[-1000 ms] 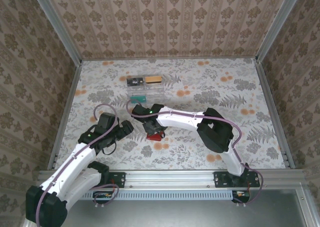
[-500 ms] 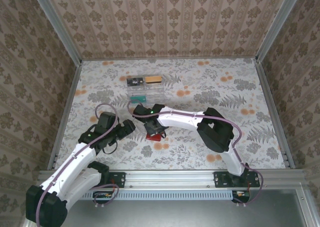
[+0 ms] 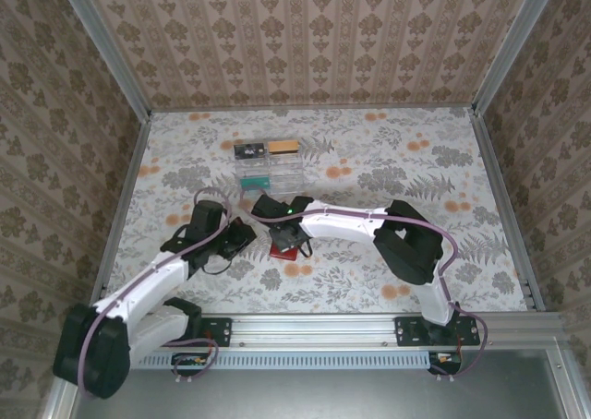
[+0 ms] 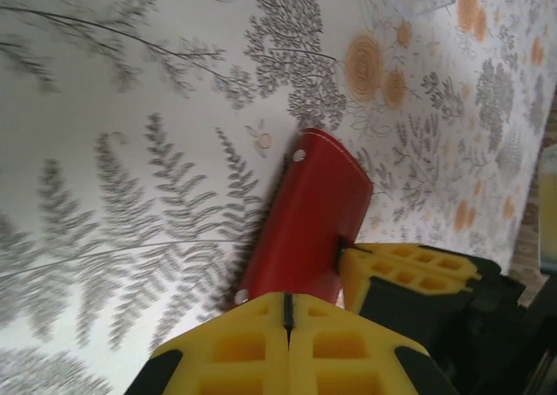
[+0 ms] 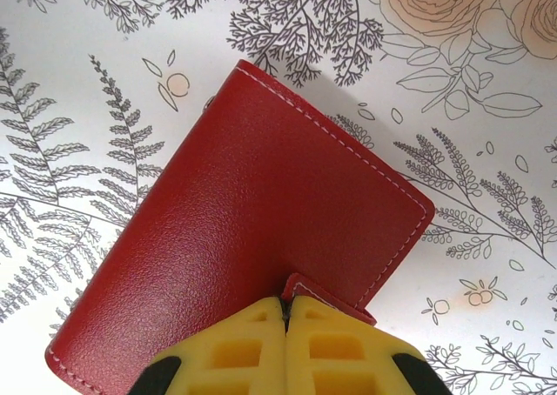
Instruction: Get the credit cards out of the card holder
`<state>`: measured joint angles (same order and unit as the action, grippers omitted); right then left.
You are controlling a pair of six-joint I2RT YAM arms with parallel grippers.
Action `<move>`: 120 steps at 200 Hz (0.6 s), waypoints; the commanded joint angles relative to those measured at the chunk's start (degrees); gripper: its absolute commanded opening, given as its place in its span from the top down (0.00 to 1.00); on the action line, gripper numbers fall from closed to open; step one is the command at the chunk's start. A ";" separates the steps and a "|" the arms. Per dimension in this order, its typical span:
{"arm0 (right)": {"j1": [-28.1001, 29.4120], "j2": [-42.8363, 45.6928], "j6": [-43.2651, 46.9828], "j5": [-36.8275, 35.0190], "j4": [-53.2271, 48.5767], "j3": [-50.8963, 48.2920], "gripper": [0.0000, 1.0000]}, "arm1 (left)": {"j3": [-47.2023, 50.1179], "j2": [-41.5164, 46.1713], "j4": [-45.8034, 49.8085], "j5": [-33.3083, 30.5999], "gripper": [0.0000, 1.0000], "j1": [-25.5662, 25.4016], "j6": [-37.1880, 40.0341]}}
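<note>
Holder (image 5: 252, 230): red, folded shut, lying flat on the floral table (image 3: 416, 161), just ahead of the two arms.
Tab (image 5: 331, 297): at the holder's edge, right by the right fingertips.
Right gripper (image 5: 285, 312): fingers pressed together, tips on the holder at the tab; whether the tab is pinched, cannot tell.
Left gripper (image 4: 287, 312): fingers pressed together, nothing visible between them, tips in the air to the left of the holder, near the right gripper.
Clear box (image 3: 268, 168): beyond the holder, farther back on the table.
</note>
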<state>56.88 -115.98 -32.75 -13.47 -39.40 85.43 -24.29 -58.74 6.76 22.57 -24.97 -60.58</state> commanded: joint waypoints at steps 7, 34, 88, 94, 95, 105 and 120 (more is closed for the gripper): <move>-0.19 2.44 1.02 0.40 3.59 -1.64 1.00 | 0.52 -6.25 -13.69 6.67 1.00 0.03 -4.96; -0.15 2.50 0.69 0.43 4.59 -2.15 1.00 | -0.78 -11.74 -16.23 7.04 1.00 -0.87 -5.25; -0.25 3.72 -0.04 0.04 6.55 -3.51 1.00 | -3.65 -23.14 -13.30 7.02 1.00 -4.82 -4.02; -0.28 4.11 -0.12 0.04 7.04 -3.87 1.00 | -3.76 -24.19 -13.23 7.08 1.00 -4.91 -4.02; -0.24 4.15 -0.12 0.08 7.09 -3.87 1.00 | -3.84 -24.43 -13.16 7.11 1.00 -4.95 -4.02; -0.27 4.75 -0.20 0.17 7.74 -4.33 1.00 | -4.59 -26.40 -11.37 6.88 1.00 -5.09 -3.79; -0.37 5.80 -0.36 0.05 8.32 -5.25 1.00 | -6.55 -29.42 -6.90 6.57 1.00 -5.26 -2.49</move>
<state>56.75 -113.54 -32.82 -13.30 -33.26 81.45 -28.67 -83.33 -6.39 29.89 -29.63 -64.34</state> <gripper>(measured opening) 0.060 0.049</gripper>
